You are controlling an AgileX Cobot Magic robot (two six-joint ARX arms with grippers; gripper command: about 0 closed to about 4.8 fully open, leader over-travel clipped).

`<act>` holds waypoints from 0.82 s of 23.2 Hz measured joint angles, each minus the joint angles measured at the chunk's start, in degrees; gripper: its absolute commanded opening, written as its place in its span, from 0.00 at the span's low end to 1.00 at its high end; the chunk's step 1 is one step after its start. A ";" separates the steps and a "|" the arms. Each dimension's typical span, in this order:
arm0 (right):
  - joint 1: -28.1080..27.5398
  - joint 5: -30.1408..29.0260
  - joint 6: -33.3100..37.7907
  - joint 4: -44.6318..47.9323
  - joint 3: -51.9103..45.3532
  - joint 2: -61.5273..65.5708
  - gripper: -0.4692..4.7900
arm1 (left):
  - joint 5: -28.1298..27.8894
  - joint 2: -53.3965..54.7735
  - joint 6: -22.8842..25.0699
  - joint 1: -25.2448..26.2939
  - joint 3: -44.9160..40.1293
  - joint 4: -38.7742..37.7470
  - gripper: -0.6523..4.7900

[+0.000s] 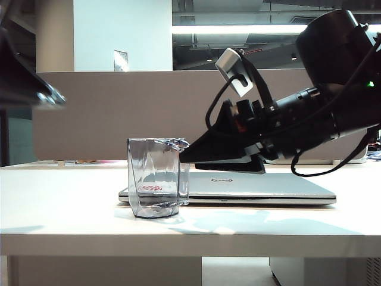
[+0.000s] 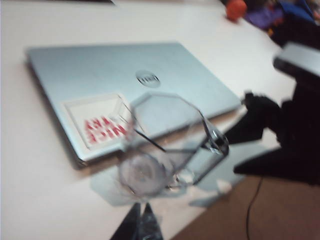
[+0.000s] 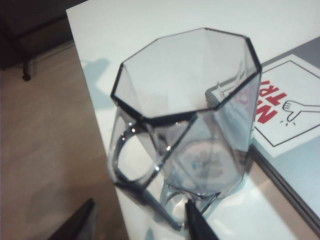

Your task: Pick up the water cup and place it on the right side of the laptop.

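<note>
While the cup (image 1: 153, 177) stands unlifted just ahead of the open right claw (image 3: 142, 220), nothing is finished. Left claw (image 2: 140, 225) hangs away from it — shut and empty — and the carry past the laptop (image 1: 256, 187) remains.

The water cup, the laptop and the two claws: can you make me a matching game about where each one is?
Things:
1. water cup
2. laptop
3. right claw
4. left claw

Places or states:
A. lying closed and flat on the table
B. open, its tip at the cup's rim
C. standing upright in front of the laptop's left end
D. shut and empty, above the table, away from the cup

Pairs: 1-C, 2-A, 3-B, 4-D
</note>
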 measured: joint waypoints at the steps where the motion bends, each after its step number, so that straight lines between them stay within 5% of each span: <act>1: -0.13 0.00 0.00 -0.24 0.00 -0.02 0.55 | -2.71 2.60 1.53 -5.20 0.00 1.53 0.11; 7: -0.26 0.07 0.00 -0.28 0.02 0.00 0.55 | -12.55 17.49 3.34 -19.96 0.66 8.87 0.11; 19: -1.40 0.20 0.00 -5.62 0.02 0.00 0.55 | -11.78 30.01 3.34 -22.21 11.54 8.24 0.11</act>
